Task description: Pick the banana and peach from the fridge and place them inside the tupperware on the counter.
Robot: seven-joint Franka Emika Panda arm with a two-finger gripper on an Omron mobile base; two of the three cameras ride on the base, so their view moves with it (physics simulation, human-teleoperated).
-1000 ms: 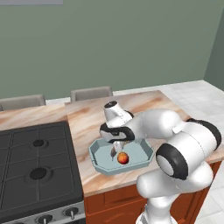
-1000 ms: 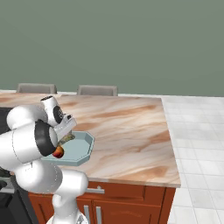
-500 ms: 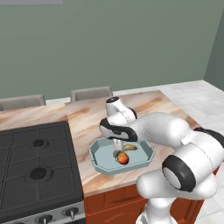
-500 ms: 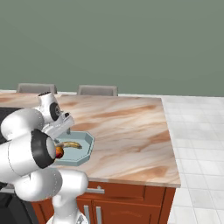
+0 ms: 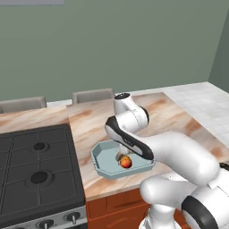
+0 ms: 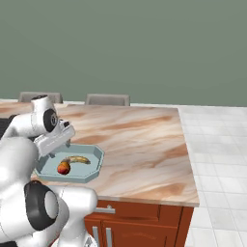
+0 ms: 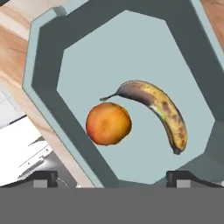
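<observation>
The pale blue-grey tupperware [image 5: 101, 166] [image 6: 94, 167] [image 7: 43, 87] sits on the beige marbled counter [image 5: 89, 125] [image 6: 140, 140]. Inside it lie the orange-red peach [image 5: 126, 163] [image 6: 63, 168] [image 7: 108, 123] and, close beside it without touching, the curved yellow-brown banana [image 6: 78, 159] [image 7: 159, 107]. My gripper [image 7: 112, 178] hovers above the tray, open, its two fingertips [image 7: 46, 177] spread wide with nothing between them. In the left base view my own arm covers most of the banana.
A black gas stovetop [image 5: 36, 170] borders the tray's left side. Two grey chair backs [image 5: 93, 95] [image 6: 107, 99] stand behind the counter. White tiled floor [image 6: 217, 144] lies to the right, and red-brown cabinets [image 6: 140, 226] sit under the counter.
The hand has lifted a little and still hovers above the tray. The banana, which came in with the gripper, now lies free beside the peach.
</observation>
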